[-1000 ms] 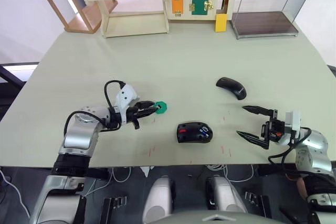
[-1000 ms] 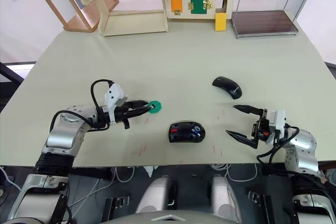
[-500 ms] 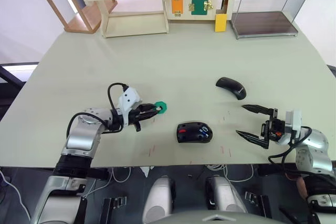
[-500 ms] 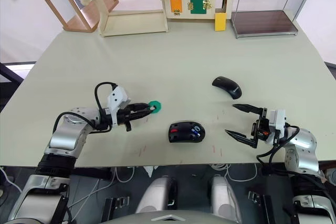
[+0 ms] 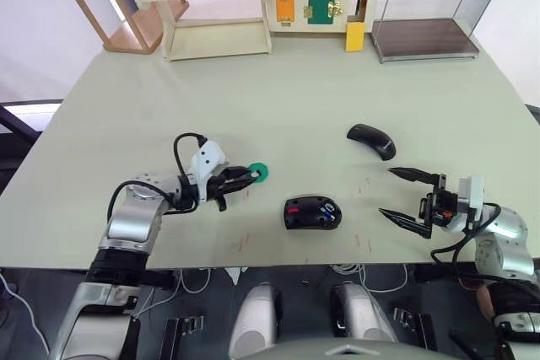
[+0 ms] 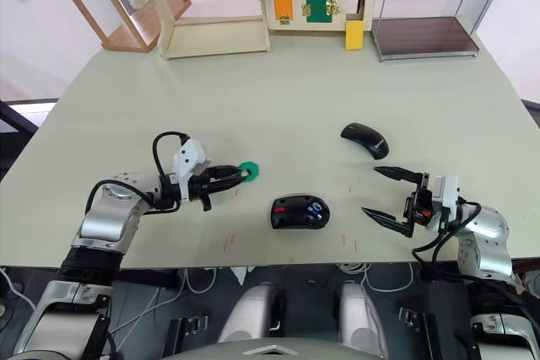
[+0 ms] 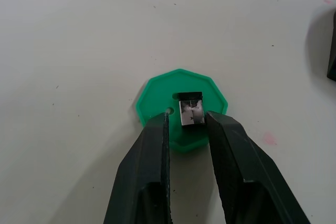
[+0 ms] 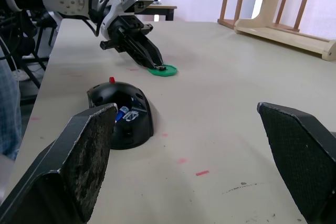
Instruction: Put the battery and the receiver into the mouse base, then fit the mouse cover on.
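The receiver (image 7: 191,113), a small silver and black plug, stands in a green many-sided holder (image 5: 259,173) left of centre. My left gripper (image 7: 190,116) lies low on the table with its fingers close on either side of the receiver, and a thin gap shows on one side. The mouse base (image 5: 312,212) sits at the front centre with red parts inside and the blue battery (image 8: 122,113) lying in it. Further back on the right rests the glossy black mouse cover (image 5: 371,140). My right gripper (image 5: 387,192) hovers wide open and empty to the right of the base.
Along the table's far edge stand a wooden shelf (image 5: 211,6), a latch board (image 5: 319,2) and a metal rack (image 5: 426,6). A wooden chair (image 5: 126,14) leans at the back left. Small red marks dot the table near the base.
In the last second my left arm shifted slightly forward at the green holder, then stayed still. The right arm, base and cover have not moved.
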